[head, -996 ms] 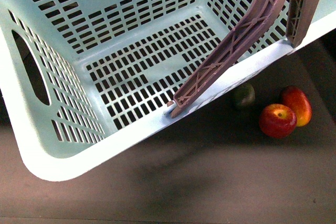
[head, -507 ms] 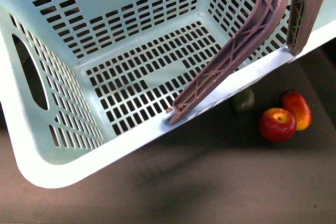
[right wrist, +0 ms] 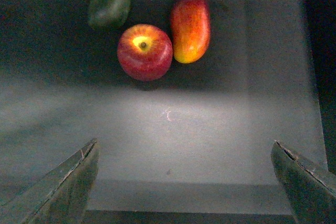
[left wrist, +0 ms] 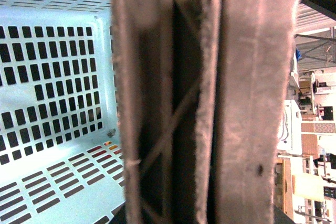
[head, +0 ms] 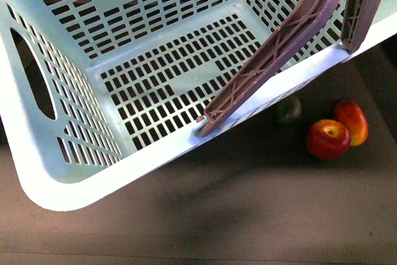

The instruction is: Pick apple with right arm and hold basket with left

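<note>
Kind of place: workshop-like hall or lab, not a home.
Roof: ribbed sheet ceiling (left wrist: 315, 22) on steel trusses, glimpsed in the left wrist view beside the mauve handle (left wrist: 252, 103).
Background: white cabinet (left wrist: 293, 129), brown and beige boxes (left wrist: 310, 184), crowded shelving, all blurred.
Work surface: plain dark matte table (head: 248, 215).
Staged props: turquoise shopping basket (head: 124, 175); apple (head: 328, 139), elongated red-yellow fruit (head: 352, 121) and green fruit (head: 288, 110) lying bare on the table.

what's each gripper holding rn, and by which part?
Right gripper: open, nothing held; apple lies ahead. Left gripper unseen; basket is tilted, its handles fill the left wrist view, so probably held there.
</note>
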Controlling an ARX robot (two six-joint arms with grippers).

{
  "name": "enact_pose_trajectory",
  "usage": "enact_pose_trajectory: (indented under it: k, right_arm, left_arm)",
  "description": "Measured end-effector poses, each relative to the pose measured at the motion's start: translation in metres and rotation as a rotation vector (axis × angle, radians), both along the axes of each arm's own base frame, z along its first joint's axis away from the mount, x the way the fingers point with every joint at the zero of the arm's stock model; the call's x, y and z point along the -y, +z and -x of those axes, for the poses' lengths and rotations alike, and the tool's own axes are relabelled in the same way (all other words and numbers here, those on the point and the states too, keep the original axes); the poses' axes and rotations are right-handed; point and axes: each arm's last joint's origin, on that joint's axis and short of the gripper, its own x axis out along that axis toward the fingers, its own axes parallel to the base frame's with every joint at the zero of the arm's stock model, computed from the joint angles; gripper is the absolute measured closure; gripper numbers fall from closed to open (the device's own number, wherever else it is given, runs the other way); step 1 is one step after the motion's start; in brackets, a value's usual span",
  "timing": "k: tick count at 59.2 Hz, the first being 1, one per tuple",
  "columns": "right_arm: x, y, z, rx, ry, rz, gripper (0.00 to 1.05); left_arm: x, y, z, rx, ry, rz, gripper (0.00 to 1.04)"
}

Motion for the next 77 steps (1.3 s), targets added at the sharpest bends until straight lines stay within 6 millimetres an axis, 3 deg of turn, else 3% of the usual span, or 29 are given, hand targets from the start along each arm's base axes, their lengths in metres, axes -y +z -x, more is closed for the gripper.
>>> enact_pose_trajectory:
  k: [13, 30, 58, 77]
  right_arm:
    - [-0.005, -0.047, -0.029, -0.153, 0.033, 0.021, 0.09]
    - [-0.016, -0.083, -0.062, -0.224, 0.077, 0.084, 0.09]
    - [-0.033, -0.107, -0.091, -0.198, 0.476, 0.417, 0.09]
    - [-0.033, -0.117, -0.116, -0.19, 0.616, 0.504, 0.09]
  left_arm:
    - [0.0, 0.0, 0.0, 0.001, 0.001, -0.001, 0.9]
    - [0.0, 0.0, 0.0, 0.001, 0.0, 0.0, 0.9]
    - [0.0, 0.0, 0.0, 0.001, 0.002, -0.001, 0.9]
    - [0.0, 0.0, 0.0, 0.0, -0.001, 0.0, 0.9]
